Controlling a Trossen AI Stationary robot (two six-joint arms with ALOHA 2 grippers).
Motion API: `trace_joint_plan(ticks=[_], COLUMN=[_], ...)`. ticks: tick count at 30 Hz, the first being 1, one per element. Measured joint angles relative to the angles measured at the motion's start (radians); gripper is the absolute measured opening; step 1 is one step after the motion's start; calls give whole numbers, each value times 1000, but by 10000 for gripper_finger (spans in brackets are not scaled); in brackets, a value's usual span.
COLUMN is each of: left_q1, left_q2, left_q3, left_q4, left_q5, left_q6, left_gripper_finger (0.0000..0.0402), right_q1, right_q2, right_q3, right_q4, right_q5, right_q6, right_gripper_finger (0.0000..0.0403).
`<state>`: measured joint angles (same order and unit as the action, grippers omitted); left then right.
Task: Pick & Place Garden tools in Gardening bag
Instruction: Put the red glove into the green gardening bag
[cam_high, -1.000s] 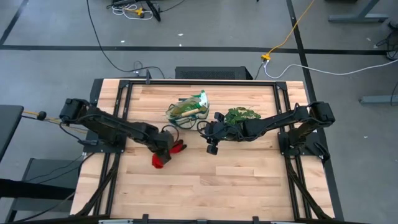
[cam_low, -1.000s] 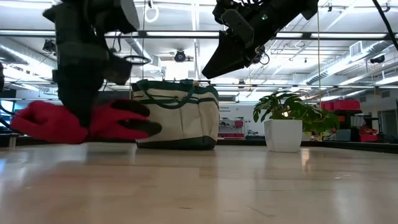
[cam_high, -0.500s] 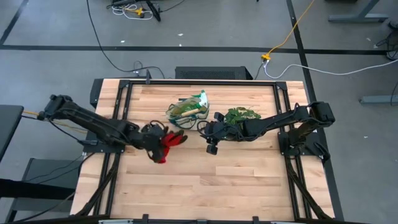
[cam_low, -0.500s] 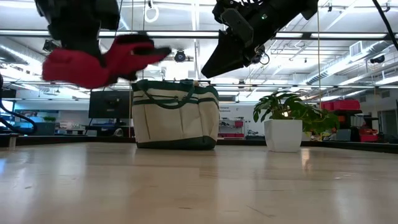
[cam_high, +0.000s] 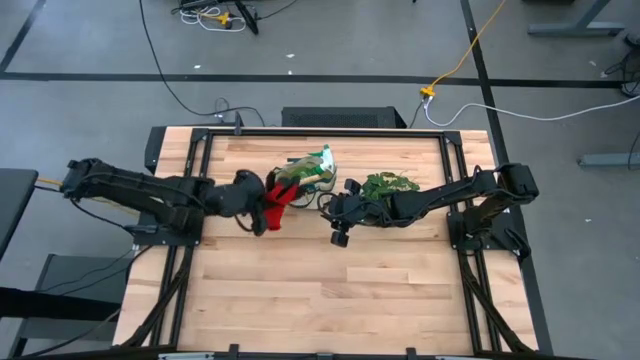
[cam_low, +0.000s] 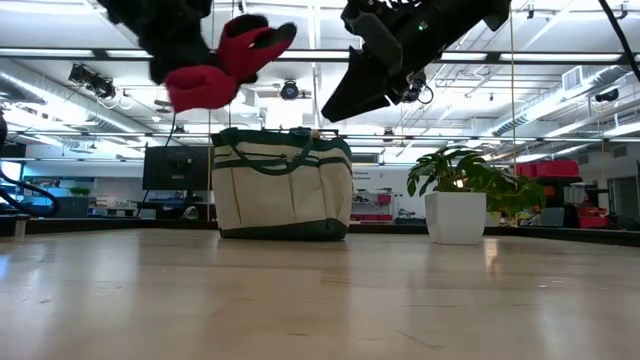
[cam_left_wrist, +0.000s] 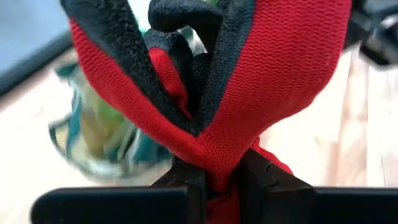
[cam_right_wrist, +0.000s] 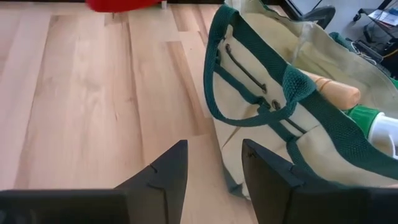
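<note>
High view, left to right: the left gripper (cam_high: 262, 207) sits at centre-left of the frame, its jaws clamped on the red gloves (cam_high: 277, 201), which are lifted clear of the desk (cam_high: 330, 290). In the left wrist view the jaws are nearly closed, pinching the glove fabric (cam_left_wrist: 249, 87) between the two fingers (cam_left_wrist: 186, 180).

Just right of the gloves, at upper centre, stands the gardening bag (cam_high: 303, 175) — cream with dark green trim. In the right wrist view a wooden handle (cam_right_wrist: 336, 92) and a green spray bottle (cam_right_wrist: 373, 124) lie inside it.

The right gripper (cam_high: 338, 212) hangs just right of the bag, jaws parted and holding nothing. The potted plant (cam_high: 388, 184) stands further right.

In the low view the gloves (cam_low: 225, 62) hang above and slightly left of the bag (cam_low: 283, 183) — no contact between them.
</note>
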<state>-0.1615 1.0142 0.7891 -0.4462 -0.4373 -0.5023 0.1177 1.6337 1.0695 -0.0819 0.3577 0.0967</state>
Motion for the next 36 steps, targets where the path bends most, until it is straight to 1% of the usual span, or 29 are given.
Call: trace_joint_plan(ticks=[4,8,17,23,32,36], left_q1=[71,143,263,305,334,334], left_q2=[0,0,0,33,142,180], left_q3=[0,0,0,2,2,2], left_q4=[99,140,214,271,402,424], left_q5=[19,19,16,-14,-14,-40], left_q6=[125,226,356,431,507,563], left_gripper_finger=[50,50,50,50,50,50], right_q1=[0,0,0,0,0,0], right_q2=[0,0,0,0,0,0], right_q3=[0,0,0,0,0,0], right_q4=[3,3,20,26,32,32], right_q5=[-5,-8,-8,-8,-8,-8], right_q6=[0,0,0,-1,-1,-1], right_gripper_finger=[155,155,155,155,155,155])
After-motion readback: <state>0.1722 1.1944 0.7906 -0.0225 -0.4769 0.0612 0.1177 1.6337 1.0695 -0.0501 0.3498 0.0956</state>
